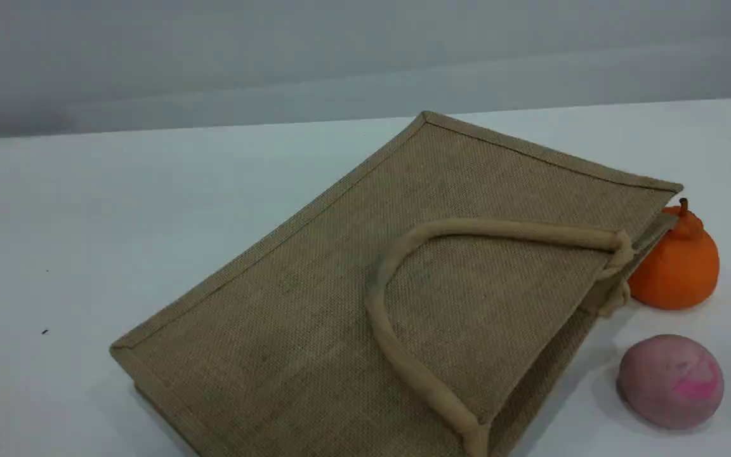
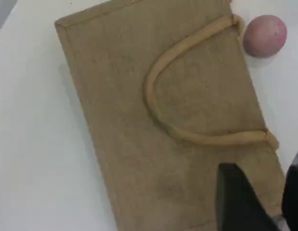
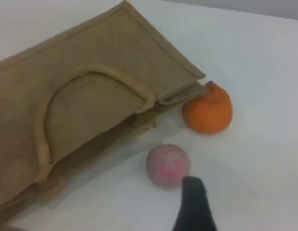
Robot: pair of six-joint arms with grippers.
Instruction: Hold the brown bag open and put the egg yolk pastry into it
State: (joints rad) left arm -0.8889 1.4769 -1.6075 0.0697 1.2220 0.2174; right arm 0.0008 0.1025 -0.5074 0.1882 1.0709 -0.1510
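1. Scene view: the brown bag (image 1: 353, 273) lies flat on the white table (image 1: 86, 222). It is coarse woven jute with bound edges, and its rope handle (image 1: 375, 304) is folded back over the upper panel. The mouth faces right with its lips barely parted, just beside an orange stemmed fruit (image 1: 676, 266). The pink egg yolk pastry sits nearer the camera. Neither arm shows here.
2. Left wrist view: the left gripper (image 2: 266, 197) hangs above the bag's mouth-side corner, its two dark fingers apart and holding nothing. The jute looks light, fairly stiff and rough enough not to slip. The upper lip or the handle seems the best place to grip and lift the panel.
3. Right wrist view: only one dark fingertip of the right gripper (image 3: 193, 204) shows, near the pink pastry, so I cannot tell how its jaws stand. The pastry is missing here too. It is probably light and easily crushed, so a gentle pinch across its sides would suit it.
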